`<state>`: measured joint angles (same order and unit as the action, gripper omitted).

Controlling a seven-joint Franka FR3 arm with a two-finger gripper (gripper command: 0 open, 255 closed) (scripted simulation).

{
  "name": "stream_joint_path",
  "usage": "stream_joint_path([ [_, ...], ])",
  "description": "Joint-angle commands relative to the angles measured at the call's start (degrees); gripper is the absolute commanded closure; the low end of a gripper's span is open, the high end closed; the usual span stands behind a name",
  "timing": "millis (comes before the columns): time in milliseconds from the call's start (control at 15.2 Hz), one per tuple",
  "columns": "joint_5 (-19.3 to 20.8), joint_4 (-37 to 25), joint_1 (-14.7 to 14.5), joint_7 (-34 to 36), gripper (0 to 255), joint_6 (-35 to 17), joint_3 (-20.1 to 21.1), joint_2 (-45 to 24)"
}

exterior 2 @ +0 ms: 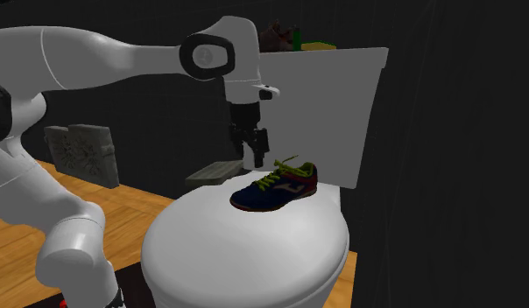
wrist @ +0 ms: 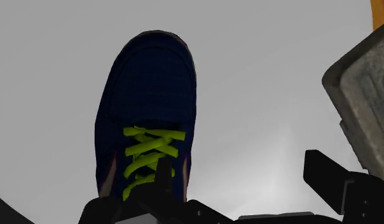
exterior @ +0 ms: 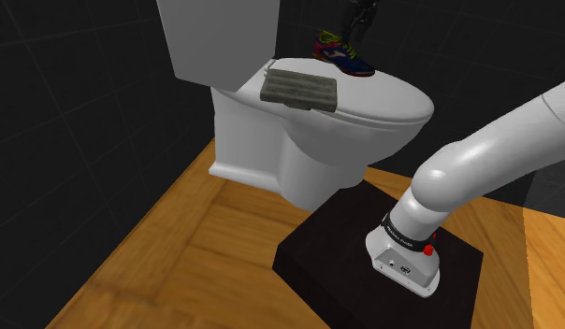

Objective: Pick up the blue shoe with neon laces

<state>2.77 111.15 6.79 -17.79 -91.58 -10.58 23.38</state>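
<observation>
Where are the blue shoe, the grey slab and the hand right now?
blue shoe (exterior 2: pixel 276 191), second exterior view, its side panel.
grey slab (exterior: pixel 299 87), shoulder view, its top face.
hand (exterior 2: pixel 254 163), second exterior view, between its fingertips.

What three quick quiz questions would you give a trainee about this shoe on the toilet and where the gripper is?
1. True or false: the blue shoe sits on the closed toilet lid.
2. Pick one. The gripper is: A) shut on the shoe; B) open, close by the shoe, not holding it; C) resting on the wooden floor.
3. Short answer: what colour are the laces?

Key: 1 true. 2 B. 3 yellow-green.
</observation>
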Motion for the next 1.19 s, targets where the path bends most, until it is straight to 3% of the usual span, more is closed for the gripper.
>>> stream_joint_path([
  [0,-0.1,-3.8,0.4,-1.2,0,-0.2,-1.3,-3.4],
  [330,-1.0,-13.3,1.5,-4.7,0,0.4,-4.6,-11.1],
  [924,-0.6,-5.6,1.7,-4.5,0,-5.6,-4.5,-9.4],
  [990,-0.6,-5.7,1.7,-4.4,255,-5.5,-4.5,-9.4],
  [1122,-0.6,-5.6,1.7,-4.4,255,-5.5,-4.5,-9.3],
])
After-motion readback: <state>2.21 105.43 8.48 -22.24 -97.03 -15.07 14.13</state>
